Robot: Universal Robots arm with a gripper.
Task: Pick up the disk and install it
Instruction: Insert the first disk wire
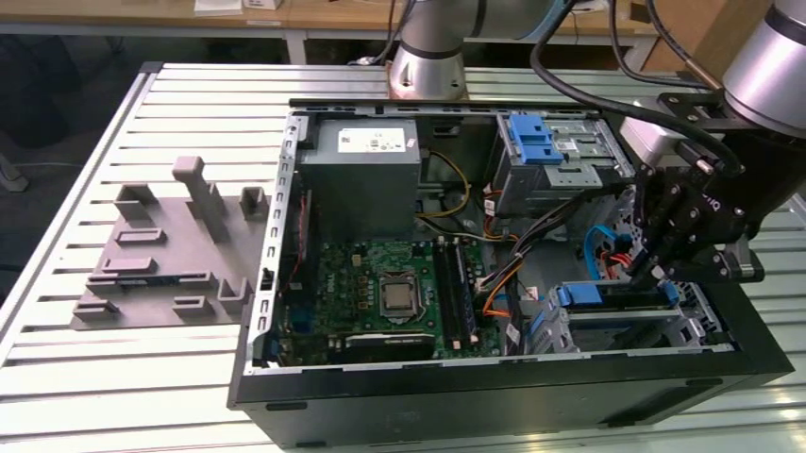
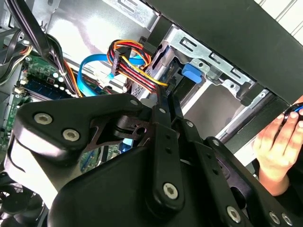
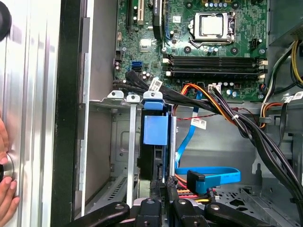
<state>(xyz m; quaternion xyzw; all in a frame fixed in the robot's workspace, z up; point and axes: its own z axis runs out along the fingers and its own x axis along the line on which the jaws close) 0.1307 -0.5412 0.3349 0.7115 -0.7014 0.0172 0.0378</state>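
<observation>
The disk [image 1: 613, 294] sits on edge in the lower drive cage [image 1: 629, 326] at the exterior view's right, inside the open computer case. Its blue bracket [image 3: 155, 124] faces the motherboard in the first wrist view, and a blue tab [image 2: 191, 73] of it shows in the second wrist view. My gripper [image 1: 645, 276] hangs just above the cage. Its fingers [image 3: 164, 191] are nearly shut, their tips at the disk's cable-side edge, with nothing visibly between them.
A bundle of red, yellow and orange wires [image 2: 135, 66] and a blue flat cable [image 3: 208, 177] lie close to the fingertips. A grey power supply box [image 1: 365, 175] and a second cage with a blue latch [image 1: 535, 142] stand at the back. A person's hand [image 2: 274, 149] rests outside the case wall. A grey fixture [image 1: 164, 245] lies on the table.
</observation>
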